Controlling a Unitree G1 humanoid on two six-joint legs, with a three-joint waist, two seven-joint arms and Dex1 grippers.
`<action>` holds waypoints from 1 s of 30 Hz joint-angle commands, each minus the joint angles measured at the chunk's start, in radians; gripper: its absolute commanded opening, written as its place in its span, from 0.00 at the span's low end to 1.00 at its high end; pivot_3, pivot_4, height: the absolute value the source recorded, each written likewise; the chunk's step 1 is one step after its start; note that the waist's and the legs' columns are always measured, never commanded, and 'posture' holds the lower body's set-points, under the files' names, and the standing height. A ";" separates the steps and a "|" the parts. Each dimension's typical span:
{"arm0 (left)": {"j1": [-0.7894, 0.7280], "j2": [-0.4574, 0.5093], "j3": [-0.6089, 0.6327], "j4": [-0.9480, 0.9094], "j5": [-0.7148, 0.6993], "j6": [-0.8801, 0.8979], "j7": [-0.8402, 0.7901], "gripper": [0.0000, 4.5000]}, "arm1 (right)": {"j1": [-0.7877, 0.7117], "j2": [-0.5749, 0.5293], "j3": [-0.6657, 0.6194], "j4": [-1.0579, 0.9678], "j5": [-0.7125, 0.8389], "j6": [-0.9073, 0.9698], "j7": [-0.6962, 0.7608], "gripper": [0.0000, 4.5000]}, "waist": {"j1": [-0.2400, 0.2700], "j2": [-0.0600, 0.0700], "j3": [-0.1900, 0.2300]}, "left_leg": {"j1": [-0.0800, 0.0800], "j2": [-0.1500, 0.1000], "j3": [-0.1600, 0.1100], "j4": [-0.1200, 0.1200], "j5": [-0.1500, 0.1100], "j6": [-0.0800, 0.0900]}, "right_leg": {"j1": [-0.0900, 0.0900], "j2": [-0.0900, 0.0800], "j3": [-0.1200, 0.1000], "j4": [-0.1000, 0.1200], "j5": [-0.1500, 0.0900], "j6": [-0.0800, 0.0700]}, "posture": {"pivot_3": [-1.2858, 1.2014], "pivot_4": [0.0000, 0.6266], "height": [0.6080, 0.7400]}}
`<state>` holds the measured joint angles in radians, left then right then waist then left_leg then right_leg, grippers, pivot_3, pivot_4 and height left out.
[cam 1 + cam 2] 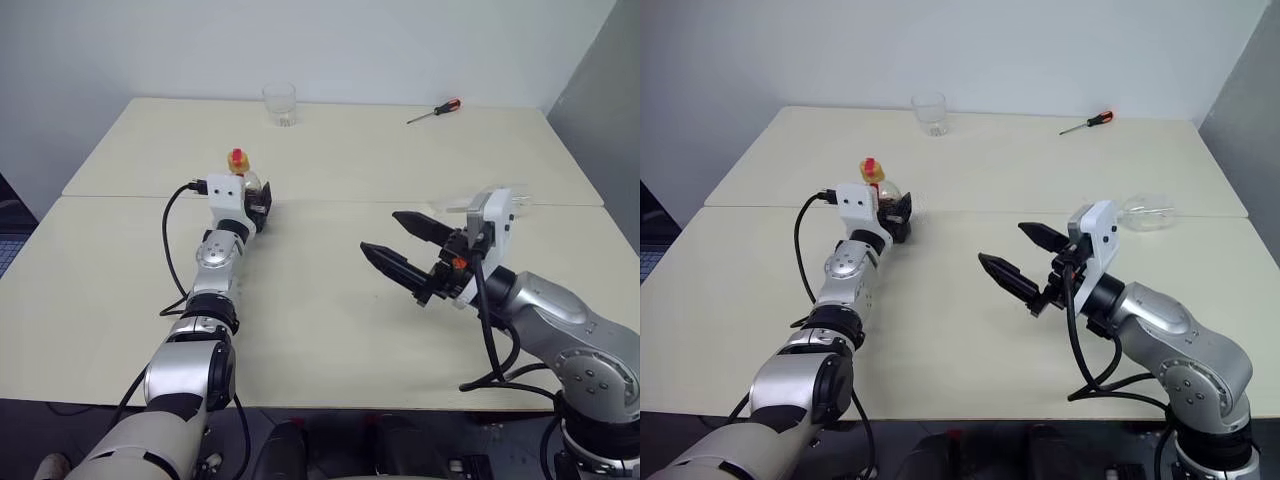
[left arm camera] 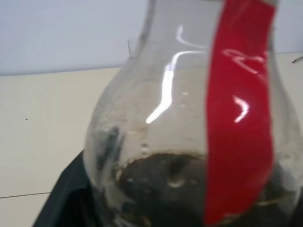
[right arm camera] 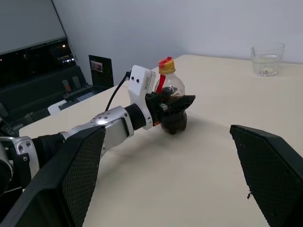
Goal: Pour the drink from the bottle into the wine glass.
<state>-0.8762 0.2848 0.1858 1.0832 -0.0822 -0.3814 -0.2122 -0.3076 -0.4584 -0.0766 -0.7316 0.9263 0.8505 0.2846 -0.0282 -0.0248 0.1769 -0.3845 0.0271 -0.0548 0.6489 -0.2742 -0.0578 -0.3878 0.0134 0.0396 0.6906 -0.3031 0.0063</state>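
The bottle (image 3: pixel 169 86) stands upright on the left part of the table, small and clear with an orange-yellow cap and a red strip down its neck. The dark drink (image 2: pixel 161 184) fills only its lowest part. My left gripper (image 3: pixel 173 105) reaches in level, its black fingers shut against both sides of the bottle's body. The wine glass (image 1: pixel 1145 213) lies on its side at the right, just behind my right wrist; its stem points left. My right gripper (image 1: pixel 381 231) hovers open above the table's middle, pointing left toward the bottle with nothing between its fingers.
A short clear tumbler (image 1: pixel 279 103) stands at the far edge of the table (image 1: pixel 330 330). A red-handled screwdriver (image 1: pixel 435 111) lies at the far right. A seam runs across the table just behind the bottle. A dark desk with equipment (image 3: pixel 42 90) stands beyond the table's left side.
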 commanded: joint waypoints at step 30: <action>0.043 0.048 -0.134 -0.410 -0.047 0.145 -0.459 0.49 | -0.310 0.041 0.143 0.295 -0.288 -0.164 0.083 1.00 | -0.007 -0.001 0.001 | -0.002 0.001 0.002 0.008 0.000 0.000 | -0.002 0.001 0.000 0.007 0.000 0.000 | 0.52 0.24 1.00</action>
<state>-0.8295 0.3165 0.0624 0.7737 -0.1006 -0.2584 -0.6197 -0.5711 -0.4292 0.0476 -0.4653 0.6827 0.7312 0.3570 -0.0351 -0.0258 0.1781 -0.3862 0.0277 -0.0540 0.6582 -0.2742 -0.0576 -0.3899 0.0148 0.0398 0.6977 -0.3031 0.0061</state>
